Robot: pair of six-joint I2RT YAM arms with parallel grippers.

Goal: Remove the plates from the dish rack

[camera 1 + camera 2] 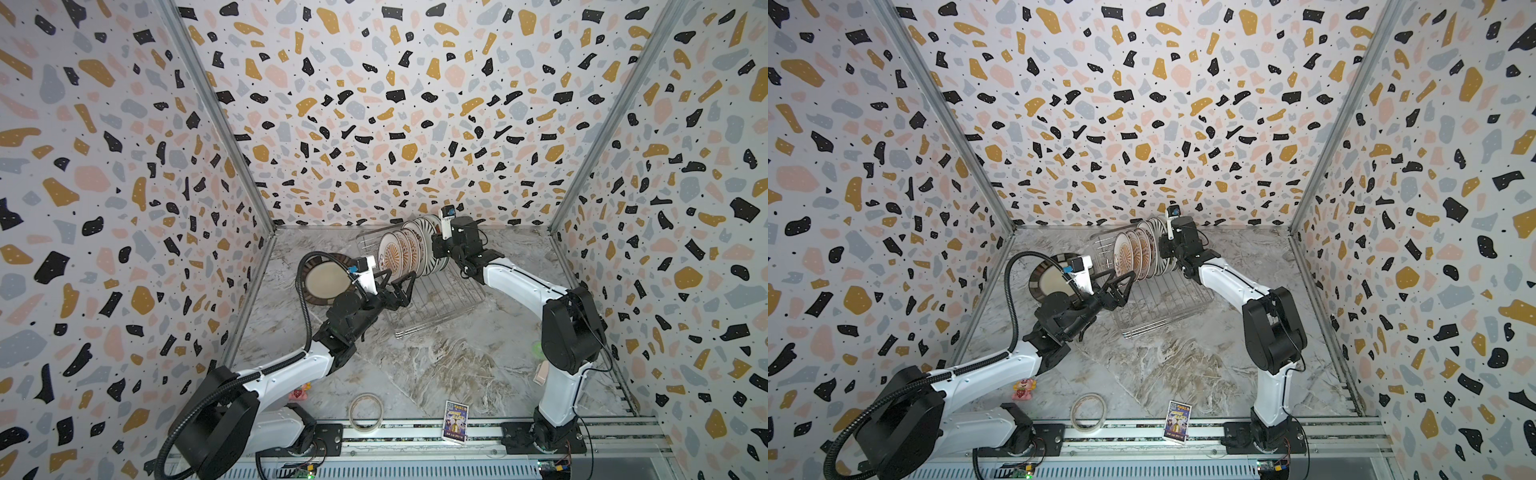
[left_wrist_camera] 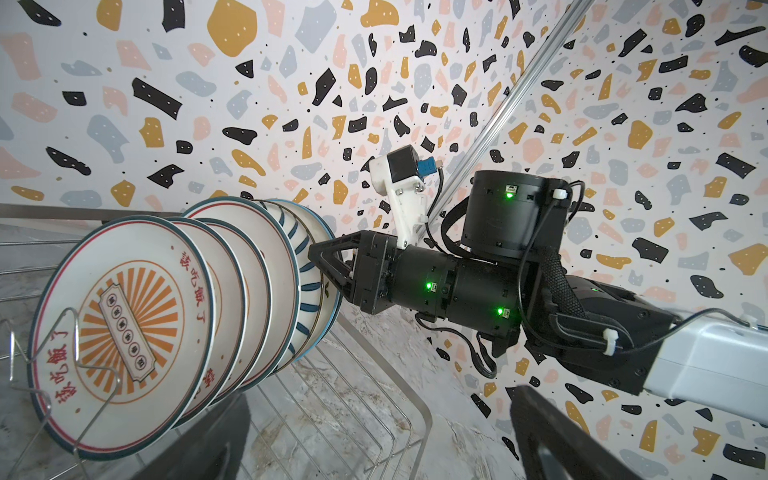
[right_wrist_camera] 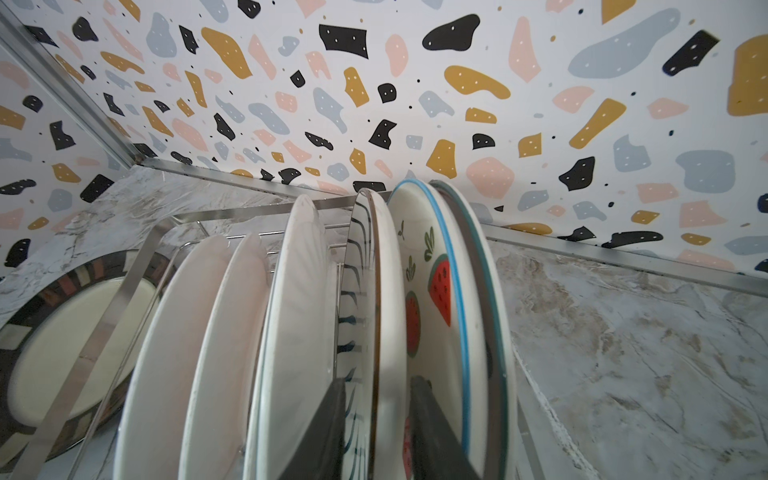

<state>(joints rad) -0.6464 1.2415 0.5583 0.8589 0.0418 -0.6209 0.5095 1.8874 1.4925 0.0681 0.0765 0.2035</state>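
Closest to the lens, at the lower left of both top views, the left arm [image 1: 286, 372] is a bulky black shoulder and a glossy white link with a ribbed hose. Its left gripper [image 1: 402, 274] has triangular black jaws spread wide and empty, by the left side of the dish rack [image 1: 440, 299].

Terrazzo-printed walls [image 1: 395, 104] enclose a veined grey marble table [image 1: 436, 374]. From the lower right, the right arm [image 1: 523, 286] bends toward the frame's centre. The rack, a rectangular basket of thin bright wire, sits just below centre. The plates [image 1: 409, 249], round glazed ceramic, stand on edge in a row at its upper end.

In the right wrist view the right gripper [image 3: 378, 380] straddles the rim of the striped plate [image 3: 358, 249], one finger close at each face. Whether it pinches cannot be told.

A dark-rimmed plate [image 1: 322, 282] lies flat left of the rack. A tape ring [image 1: 366, 398], a card [image 1: 456, 420] and a pink toy [image 1: 1023, 388] sit along the bottom edge.
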